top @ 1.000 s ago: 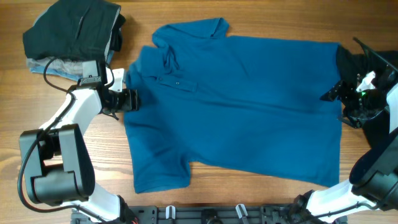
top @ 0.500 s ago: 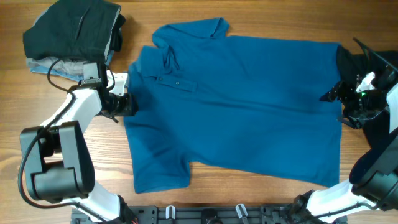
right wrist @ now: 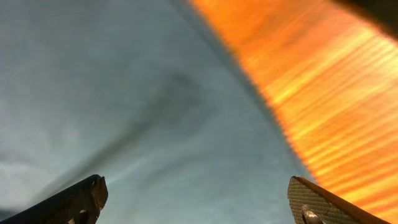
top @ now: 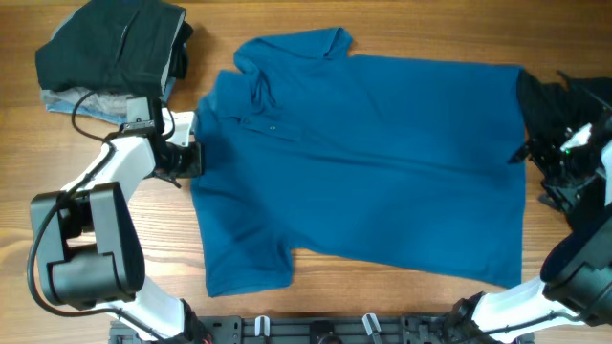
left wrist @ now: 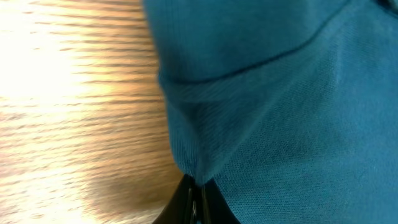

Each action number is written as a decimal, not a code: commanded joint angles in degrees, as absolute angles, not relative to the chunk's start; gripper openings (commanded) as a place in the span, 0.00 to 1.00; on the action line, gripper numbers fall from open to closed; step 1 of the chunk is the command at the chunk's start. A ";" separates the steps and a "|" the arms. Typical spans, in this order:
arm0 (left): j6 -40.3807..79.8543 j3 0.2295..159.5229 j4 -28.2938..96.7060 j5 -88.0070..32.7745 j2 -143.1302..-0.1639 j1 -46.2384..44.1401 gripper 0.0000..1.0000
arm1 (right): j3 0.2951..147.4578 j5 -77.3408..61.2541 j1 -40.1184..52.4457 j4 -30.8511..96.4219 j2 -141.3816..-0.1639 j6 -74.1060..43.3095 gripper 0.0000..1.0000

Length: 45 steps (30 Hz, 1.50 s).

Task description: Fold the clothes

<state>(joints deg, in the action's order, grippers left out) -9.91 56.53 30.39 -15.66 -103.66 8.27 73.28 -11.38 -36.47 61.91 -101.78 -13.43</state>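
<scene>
The blue polo shirt [top: 363, 162] lies spread flat across the middle of the wooden table [top: 115, 229], with its collar toward the far left corner and its hem toward the right. The left gripper [top: 194, 159] sits at the shirt's left edge, just below the collar and shoulder. In the left wrist view its fingers [left wrist: 194, 196] are pressed together on a small fold of the blue knit, which rises out of the pinch. The right gripper [top: 535, 158] hangs at the hem side. In its own camera the two fingertips [right wrist: 74, 202] stand wide apart with nothing between them, and the shirt's cloth lies under the gap, its edge running diagonally against bare wood. A black garment [top: 550, 100] lies under that arm, touching the hem. A pile of dark clothes [top: 110, 48] sits at the far left corner, apart from the shirt.
</scene>
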 commanded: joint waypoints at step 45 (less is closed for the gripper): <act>-8.12 56.80 31.90 -13.23 -102.65 9.80 0.14 | 51.94 -4.78 -39.07 41.76 -102.78 -17.56 0.04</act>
